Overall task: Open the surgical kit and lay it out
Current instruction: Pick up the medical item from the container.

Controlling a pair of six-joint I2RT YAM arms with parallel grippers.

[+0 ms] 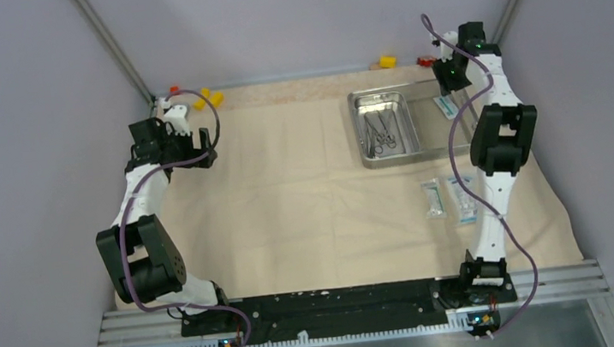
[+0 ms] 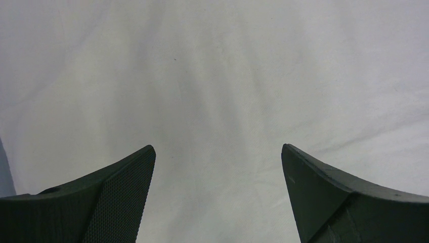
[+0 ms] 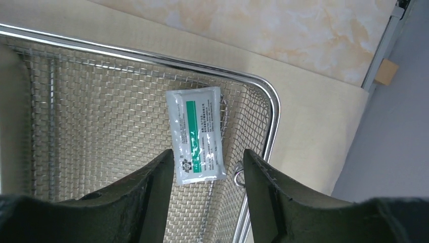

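- Surgical kit lies opened out on the bench (image 1: 294, 87); its beige cloth wrap (image 1: 289, 201) is spread flat over most of the surface.
- The shiny steel tray (image 1: 397, 105) sits on the far right part of the cloth, with thin metal instruments (image 1: 381, 135) lying inside it.
- The tray sits inside the left part of a wire mesh basket (image 3: 101, 116). A white-and-teal packet (image 3: 197, 134) lies flat on its mesh near a rounded corner.
- A second packet (image 1: 434, 198) and a third packet (image 1: 463, 198) lie side by side on the cloth, nearer the arm bases than the tray.
- The right end effector (image 3: 208, 152) hangs over the basket with its jaws partly apart. The near end of the packet shows between the fingertips, but the packet rests on the mesh and is not gripped.
- The left end effector (image 2: 217, 152) is over bare cloth at the far left — jaws spread wide, holding nothing.
- A small yellow block (image 1: 387, 62) sits at the far edge, off the cloth.
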